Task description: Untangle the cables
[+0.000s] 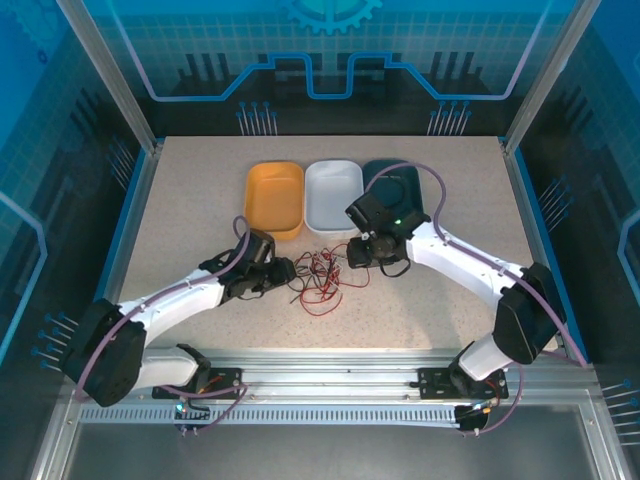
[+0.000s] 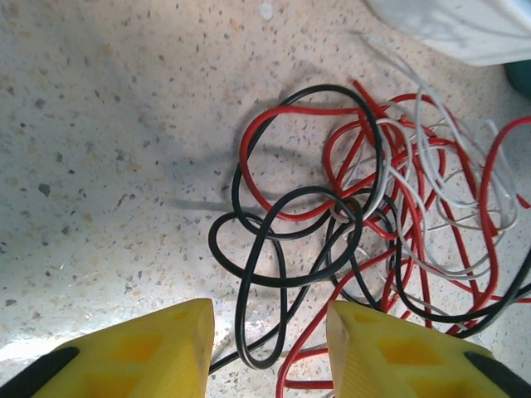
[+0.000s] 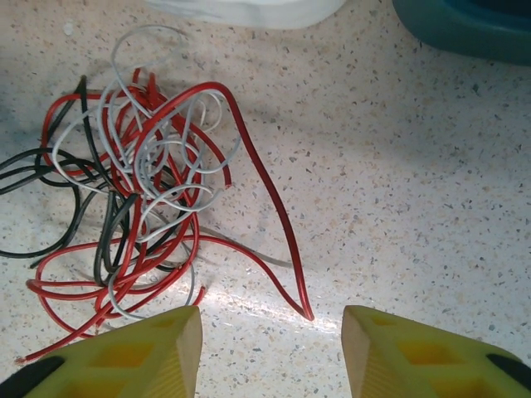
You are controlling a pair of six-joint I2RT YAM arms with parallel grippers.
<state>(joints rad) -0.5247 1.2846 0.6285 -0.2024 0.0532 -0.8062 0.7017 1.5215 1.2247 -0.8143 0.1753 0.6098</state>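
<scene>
Here the cables (image 1: 322, 278) lie in 1 knotted heap on the speckled table (image 1: 180, 220), near its middle, just in front of the white tray (image 1: 334, 195) and between the 2 grippers. From above red and black strands can be made out, with pale ones mixed in among them. The left gripper (image 1: 283, 272) sits at the heap's left edge and the right gripper (image 1: 352, 255) at its upper right, but their fingertips are too small and dark in the top view to judge. The left wrist view shows the left gripper's yellow fingers (image 2: 141, 348) spread apart, clamping nothing; a black loop of the tangle (image 2: 357, 215) lies on the table in the gap between them, and the wires run out of the frame at the right and bottom. In the right wrist view the right gripper's fingers (image 3: 415, 356) are likewise parted and empty, with the heap (image 3: 153, 195) ahead to the left, cut off at the left edge, and a red strand bending just before the gap. An orange tray (image 1: 274, 198) stands left of the white one; the teal tray (image 1: 392, 185) on its right is partly covered by the right arm (image 1: 470, 265).
</scene>
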